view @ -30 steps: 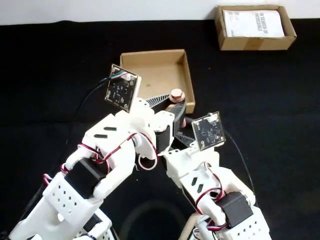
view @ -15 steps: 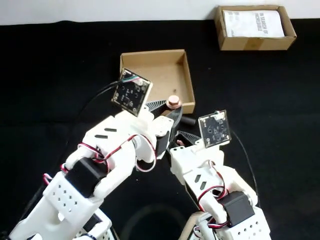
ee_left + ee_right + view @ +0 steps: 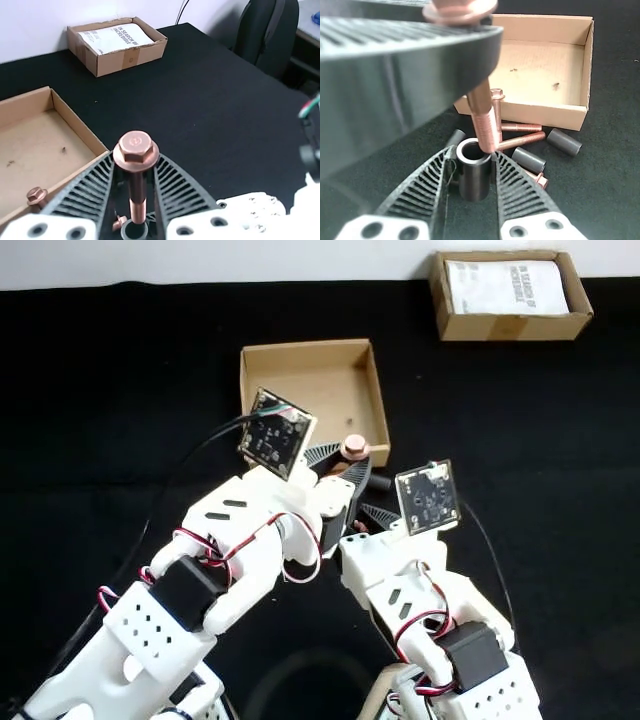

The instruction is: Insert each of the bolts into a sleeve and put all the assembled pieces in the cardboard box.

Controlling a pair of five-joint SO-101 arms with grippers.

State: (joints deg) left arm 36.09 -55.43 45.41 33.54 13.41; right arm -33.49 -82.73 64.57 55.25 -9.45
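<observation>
Left jaws: clamped on upright copper bolt [image 3: 135, 150], head up | Right jaws: clamped on upright dark sleeve [image 3: 473, 170], bolt tip at its rim | Desk [image 3: 610, 165]: loose bolts [image 3: 520, 127], loose sleeves [image 3: 564, 141] beside cardboard box [image 3: 535, 112]

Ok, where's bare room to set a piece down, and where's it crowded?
Bare: the cardboard box floor, and the black table between it and the farther box. Crowded: outside the cardboard box's near wall, where loose bolts and sleeves lie.

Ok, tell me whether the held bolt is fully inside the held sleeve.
No, the bolt has only its tip at the rim of the sleeve.
</observation>
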